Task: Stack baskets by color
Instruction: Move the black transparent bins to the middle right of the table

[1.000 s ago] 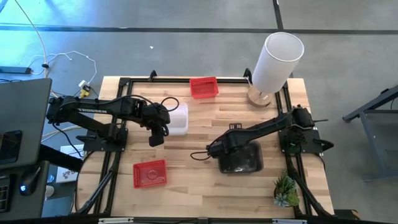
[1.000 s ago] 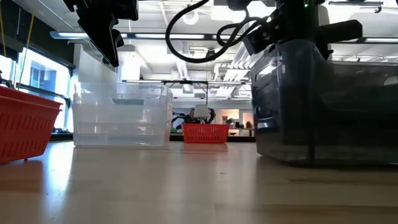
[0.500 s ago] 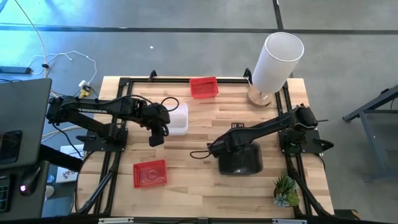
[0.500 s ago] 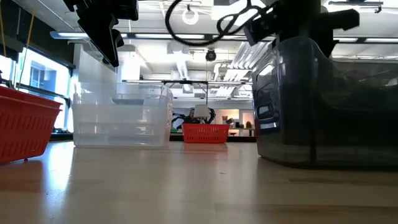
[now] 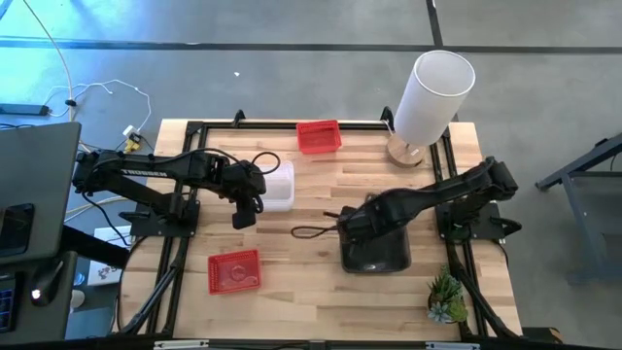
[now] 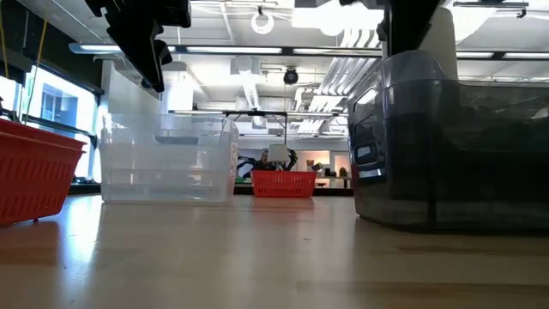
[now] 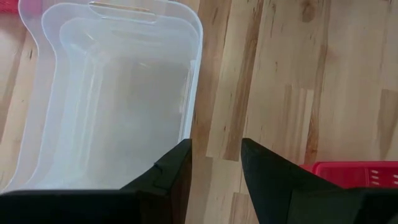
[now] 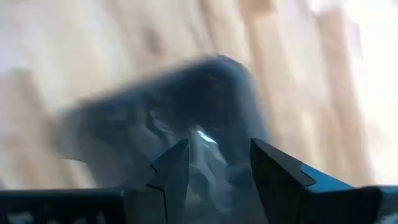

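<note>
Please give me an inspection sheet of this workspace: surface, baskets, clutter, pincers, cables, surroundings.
Surface: wooden table in a black frame.
Job's things: clear basket stack at left centre; dark grey basket stack right of centre; one red basket at the far edge, another red basket near the front left. The reds lie apart, not stacked.
Clutter: white cylinder at the far right corner; small green plant at the near right corner.
Pincers: left pincer open above the clear stack's rim; right pincer open over the dark grey stack, holding nothing.
Cables: black loops on both arms; white cords on the floor to the left.
Surroundings: grey floor; no person seen.
</note>
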Tool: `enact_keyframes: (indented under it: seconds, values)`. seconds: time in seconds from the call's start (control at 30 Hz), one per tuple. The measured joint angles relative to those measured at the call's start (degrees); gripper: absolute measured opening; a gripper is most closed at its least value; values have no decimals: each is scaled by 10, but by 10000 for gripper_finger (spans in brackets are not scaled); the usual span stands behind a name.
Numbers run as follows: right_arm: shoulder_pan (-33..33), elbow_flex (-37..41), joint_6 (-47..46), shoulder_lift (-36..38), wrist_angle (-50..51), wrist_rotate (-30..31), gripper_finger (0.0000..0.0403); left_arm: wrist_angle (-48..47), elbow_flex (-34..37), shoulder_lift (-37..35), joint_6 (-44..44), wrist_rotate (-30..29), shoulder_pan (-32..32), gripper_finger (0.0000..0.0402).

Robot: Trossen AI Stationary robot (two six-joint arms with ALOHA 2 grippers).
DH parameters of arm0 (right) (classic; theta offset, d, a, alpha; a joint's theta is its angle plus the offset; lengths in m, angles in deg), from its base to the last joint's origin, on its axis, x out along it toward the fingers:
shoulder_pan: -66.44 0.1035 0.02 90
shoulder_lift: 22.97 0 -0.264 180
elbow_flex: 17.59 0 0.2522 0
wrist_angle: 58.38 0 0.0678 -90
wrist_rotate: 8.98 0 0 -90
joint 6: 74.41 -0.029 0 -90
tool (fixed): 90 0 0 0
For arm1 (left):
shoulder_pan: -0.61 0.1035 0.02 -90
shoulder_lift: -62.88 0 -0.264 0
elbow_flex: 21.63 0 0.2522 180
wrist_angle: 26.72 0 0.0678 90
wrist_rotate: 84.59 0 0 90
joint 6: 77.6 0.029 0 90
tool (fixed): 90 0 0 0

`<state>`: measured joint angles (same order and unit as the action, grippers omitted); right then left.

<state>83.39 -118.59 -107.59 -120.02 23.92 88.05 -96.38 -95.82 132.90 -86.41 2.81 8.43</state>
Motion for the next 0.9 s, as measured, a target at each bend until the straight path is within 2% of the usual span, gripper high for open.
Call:
enact_keyframes:
  seconds: [0.3,0.4,0.63,0.9]
  values:
    - [34,0,27,2,-216,-6,156,0,0,0,0,-26,0,125]
    - [35,-1,39,-15,-256,-23,156,0,0,0,0,-38,0,125]
    - [25,0,47,-72,-231,-43,149,0,0,0,15,-43,0,125]
    - [14,0,19,-84,-177,-44,138,0,0,0,15,-43,0,125]
